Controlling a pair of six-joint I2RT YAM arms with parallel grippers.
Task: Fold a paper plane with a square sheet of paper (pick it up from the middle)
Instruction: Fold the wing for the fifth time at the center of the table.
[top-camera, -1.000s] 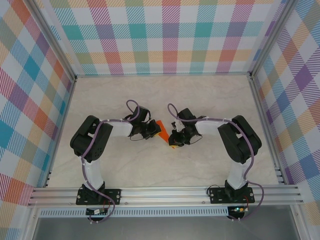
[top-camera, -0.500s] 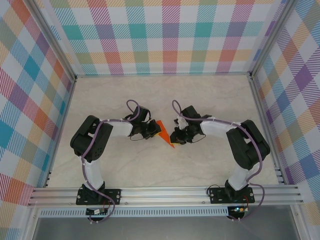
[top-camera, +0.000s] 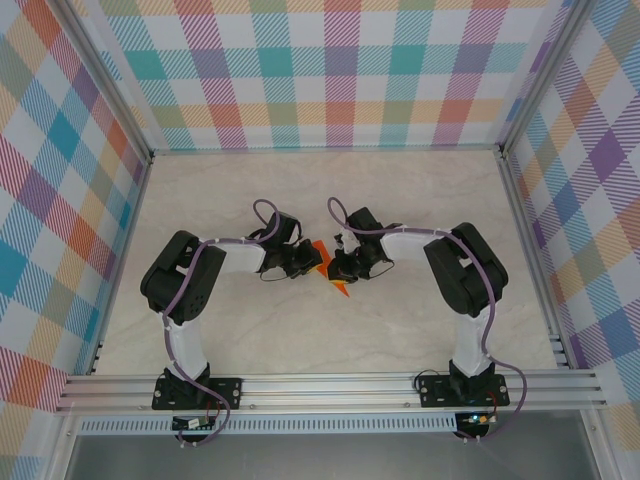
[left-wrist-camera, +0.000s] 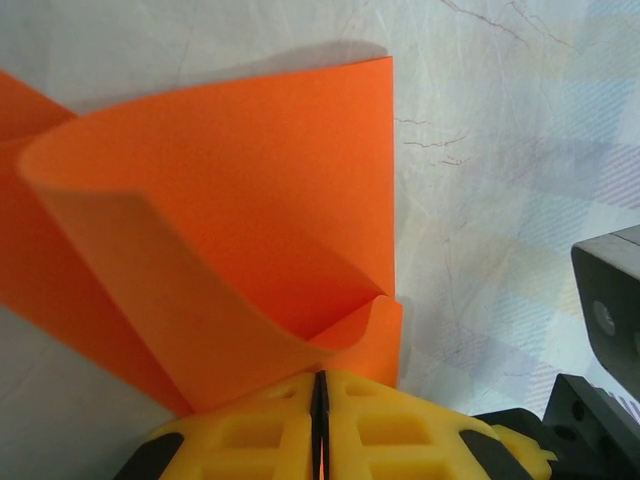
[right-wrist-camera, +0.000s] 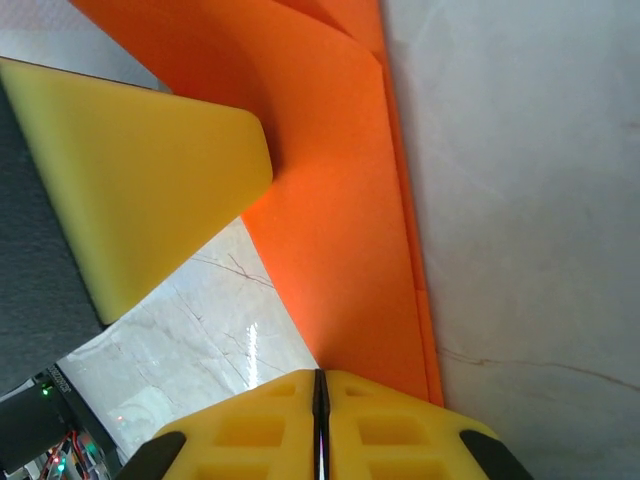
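No text, label, brand, number or sign can be read in any view. The square sheet of paper (left-wrist-camera: 250, 200) is plain orange, with no print on either face that shows. The yellow pads of the left end effector (left-wrist-camera: 320, 400) and of the right end effector (right-wrist-camera: 320, 410) are unmarked. The marbled tabletop (top-camera: 420, 190) and the plaid walls (top-camera: 320, 70) around the paper bear pattern only. Nothing on the arms' bases is legible.

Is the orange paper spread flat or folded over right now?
Folded over: the orange paper curls back over itself in a rounded loop, seen from the left wrist.
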